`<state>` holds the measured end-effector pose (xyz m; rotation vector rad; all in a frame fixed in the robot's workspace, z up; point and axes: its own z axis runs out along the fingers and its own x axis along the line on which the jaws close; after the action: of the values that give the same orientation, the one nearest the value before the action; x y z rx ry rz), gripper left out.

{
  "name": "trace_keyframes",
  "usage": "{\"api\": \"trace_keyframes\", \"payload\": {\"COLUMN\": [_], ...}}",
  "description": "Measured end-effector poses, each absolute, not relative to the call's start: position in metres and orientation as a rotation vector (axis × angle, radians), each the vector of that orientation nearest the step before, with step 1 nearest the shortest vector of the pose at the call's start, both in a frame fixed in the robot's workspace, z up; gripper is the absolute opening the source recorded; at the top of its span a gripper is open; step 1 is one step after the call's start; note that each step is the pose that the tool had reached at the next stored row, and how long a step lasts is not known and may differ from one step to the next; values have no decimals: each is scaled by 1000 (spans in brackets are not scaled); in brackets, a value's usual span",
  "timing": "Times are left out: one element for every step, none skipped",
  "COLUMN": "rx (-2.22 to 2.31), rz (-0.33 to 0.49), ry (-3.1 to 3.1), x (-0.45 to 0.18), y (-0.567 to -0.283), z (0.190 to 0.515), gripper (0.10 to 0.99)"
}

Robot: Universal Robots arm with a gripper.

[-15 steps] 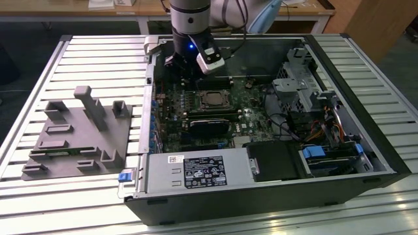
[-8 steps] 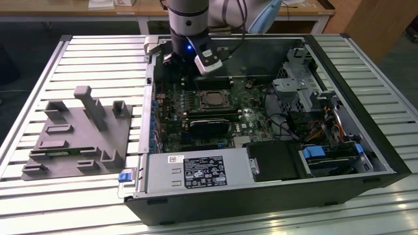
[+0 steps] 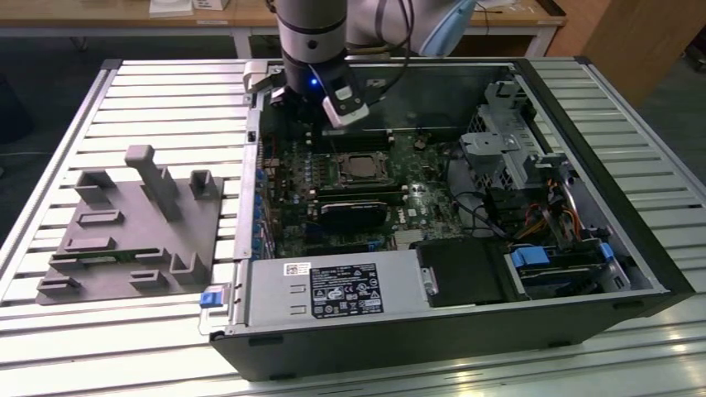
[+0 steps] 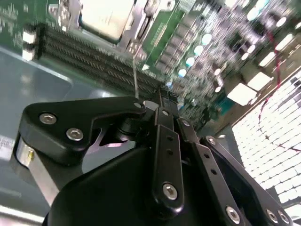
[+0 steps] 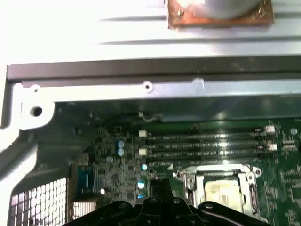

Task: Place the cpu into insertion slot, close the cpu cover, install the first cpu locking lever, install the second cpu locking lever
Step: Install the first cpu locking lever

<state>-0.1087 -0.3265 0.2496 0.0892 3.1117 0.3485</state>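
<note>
Pointing downward, claw [image 5: 160, 189] near the cpu [image 5: 225, 192]

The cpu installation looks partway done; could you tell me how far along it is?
Done: the cpu sits in the insertion slot, the cpu cover seemingly closed over it. In hand: the gripper hangs beside a raised locking lever. Left: that lever, at least, is not latched.

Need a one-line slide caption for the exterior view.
The gripper hovers over the motherboard inside an open computer case, close to the seated cpu.
</note>
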Motion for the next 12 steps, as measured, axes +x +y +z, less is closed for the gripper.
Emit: {"api": "trace_keyframes", "payload": {"rx": [89,90,90,90,90,90,90,90,90,90,90,90], "rz": [371,412,443,453,457,457,457,458,458,458,458,458], "ry": [3109,3105,3101,3100,3099,3099,3099,3099,3099,3100,3099,3099], "x": [-109,-109,-109,-109,-109,-109,-109,-109,-109,-109,-108,-107], "y": [-327,-327,-327,-327,-327,-327,-327,-327,-327,-327,-327,-327], "z": [250,249,249,249,249,249,249,249,250,249,249,249], "gripper": [106,106,106,106,106,106,106,106,106,106,106,106]}}
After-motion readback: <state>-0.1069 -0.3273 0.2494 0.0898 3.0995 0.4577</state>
